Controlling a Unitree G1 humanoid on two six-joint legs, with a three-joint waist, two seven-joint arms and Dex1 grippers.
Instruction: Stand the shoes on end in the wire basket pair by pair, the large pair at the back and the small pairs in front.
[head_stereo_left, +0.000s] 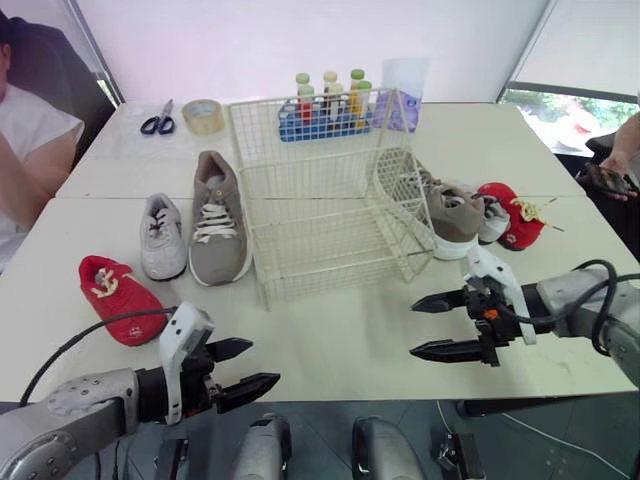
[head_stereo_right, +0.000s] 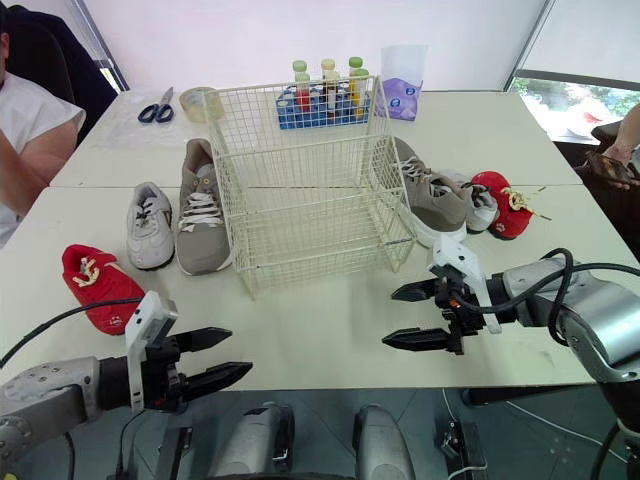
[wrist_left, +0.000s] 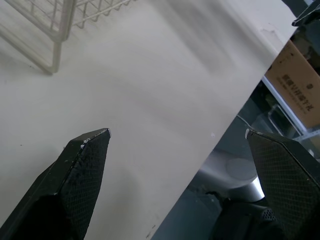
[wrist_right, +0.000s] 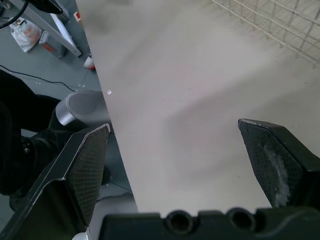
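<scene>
The left tool (head_stereo_left: 262, 362) sits at the lower left of the frame with its two black fingers (wrist_left: 82, 165) spread and nothing between them, hovering at the near edge of the tabletop (head_stereo_left: 340, 330). The right tool (head_stereo_left: 413, 328), at the lower right, is spread as well, its tips pointing toward the frame's centre above bare surface. Just beyond both, in the middle of the frame, stands the wire basket (head_stereo_left: 320, 250) (white wire, with its right-hand panel leaning outward). All six shoes lie on the tabletop outside it. To its left are a large taupe shoe (head_stereo_left: 218, 220) close beside the wire, a white small sneaker (head_stereo_left: 163, 237) next to that, and a red small shoe (head_stereo_left: 120, 298) nearer the lower left. To its right, the second large taupe shoe (head_stereo_left: 447, 212) lies against the leaning panel, then the second white sneaker (head_stereo_left: 492, 215) and the second red shoe (head_stereo_left: 512, 215). At the upper part of the frame are scissors (head_stereo_left: 158, 120), a tape roll (head_stereo_left: 203, 116) and a blue crate of bottles (head_stereo_left: 330, 105). A person (head_stereo_left: 25, 150) sits at the left edge.
</scene>
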